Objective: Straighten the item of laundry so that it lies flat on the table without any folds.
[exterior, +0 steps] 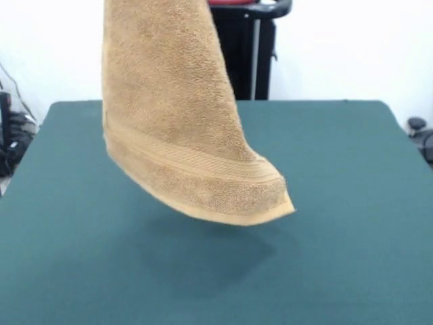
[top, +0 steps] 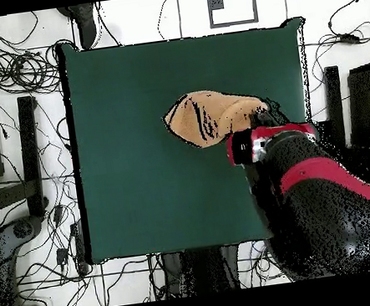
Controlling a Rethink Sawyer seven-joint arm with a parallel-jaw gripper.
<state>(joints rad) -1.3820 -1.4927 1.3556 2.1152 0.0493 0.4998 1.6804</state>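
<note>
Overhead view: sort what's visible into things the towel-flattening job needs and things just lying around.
Job:
- towel, hanging clear above the table
- table, green top
- robot arm over the table, by the towel

Lying about:
- cables on the floor beside the table
- dark stand behind the table

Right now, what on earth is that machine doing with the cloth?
The red and black robot arm has lifted a small orange-tan terry-cloth towel off the large dark green table. The towel hangs in the air above the table's middle, its banded hem lowest and clear of the surface, casting a shadow below. The grasping end is above the top of the front view. Nothing is spread flat yet.
</note>
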